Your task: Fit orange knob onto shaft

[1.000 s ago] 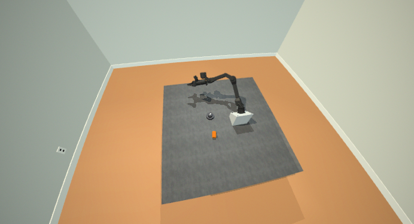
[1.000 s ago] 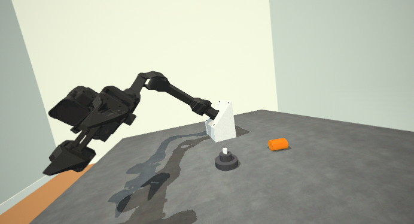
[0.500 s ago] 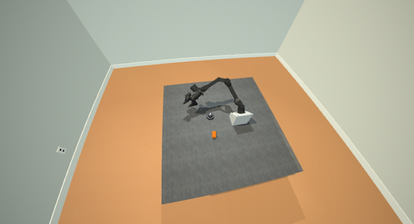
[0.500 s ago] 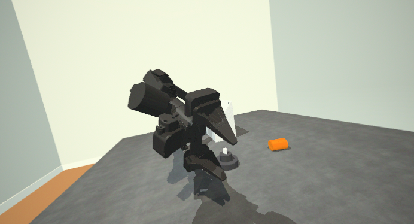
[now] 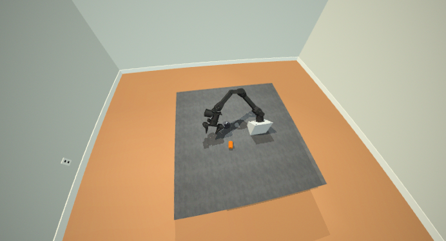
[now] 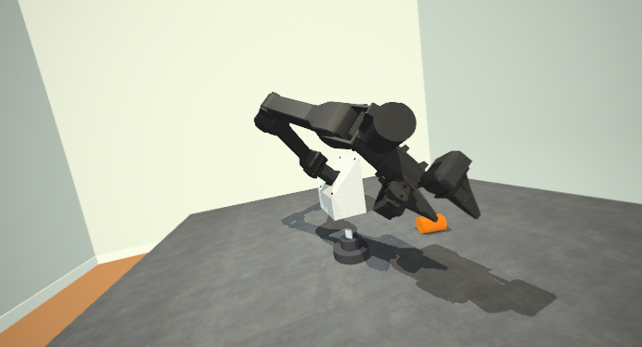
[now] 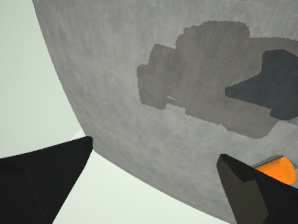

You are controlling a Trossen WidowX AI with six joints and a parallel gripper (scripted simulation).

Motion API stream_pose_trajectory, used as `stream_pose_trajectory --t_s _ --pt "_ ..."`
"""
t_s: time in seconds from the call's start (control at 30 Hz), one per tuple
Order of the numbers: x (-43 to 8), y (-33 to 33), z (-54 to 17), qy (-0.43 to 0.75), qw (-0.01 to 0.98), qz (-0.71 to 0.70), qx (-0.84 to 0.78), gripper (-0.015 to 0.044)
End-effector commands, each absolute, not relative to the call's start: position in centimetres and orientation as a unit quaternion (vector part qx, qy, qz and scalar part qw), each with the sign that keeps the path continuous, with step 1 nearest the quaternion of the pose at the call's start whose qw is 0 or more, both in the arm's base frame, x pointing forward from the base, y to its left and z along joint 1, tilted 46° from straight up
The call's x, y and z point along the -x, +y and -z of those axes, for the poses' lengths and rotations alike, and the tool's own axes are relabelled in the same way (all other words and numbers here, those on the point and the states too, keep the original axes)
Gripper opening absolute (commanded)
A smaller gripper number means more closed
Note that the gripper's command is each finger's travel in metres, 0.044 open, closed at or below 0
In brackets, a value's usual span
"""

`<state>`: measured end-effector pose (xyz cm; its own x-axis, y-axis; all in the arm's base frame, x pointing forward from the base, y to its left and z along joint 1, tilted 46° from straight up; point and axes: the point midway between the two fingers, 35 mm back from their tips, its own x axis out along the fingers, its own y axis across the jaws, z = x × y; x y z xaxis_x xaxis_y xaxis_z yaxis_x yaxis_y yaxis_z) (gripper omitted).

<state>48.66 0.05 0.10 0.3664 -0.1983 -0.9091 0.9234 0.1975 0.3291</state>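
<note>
While orange knob [image 5: 231, 144] [image 6: 430, 224] [image 7: 283, 171] lies on its side on grey mat [image 5: 206, 183] [image 6: 260, 282] [image 7: 120, 100], gripper [image 5: 212, 132] [image 6: 457, 219] [image 7: 157, 152] hangs above surface, fingers spread wide, nothing between. In wrist view, knob sits at lower right, partly behind right-hand finger, so outside gap. Pedestal [image 5: 226, 125] [image 6: 351, 254] stands apart from knob, shaft [image 6: 349, 234] bare. Next move probably needs sideways shift toward knob, then fingers set across its long axis; descending here likely misses.
</note>
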Motion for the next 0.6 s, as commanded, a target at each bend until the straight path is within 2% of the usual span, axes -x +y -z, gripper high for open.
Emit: stream_pose_trajectory --t_s 0.0,0.2,0.4,0.57 --pt "-44.6 3.2 4.9 0.369 0.618 0.521 -0.459 0.0440" --pt "-39.3 6.1 8.8 0.310 0.587 0.623 -0.414 0.0440" --pt "-33.9 7.7 10.8 0.201 0.598 0.688 -0.358 0.0440" --pt "-33.1 7.8 11.0 0.180 0.604 0.693 -0.349 0.0440"
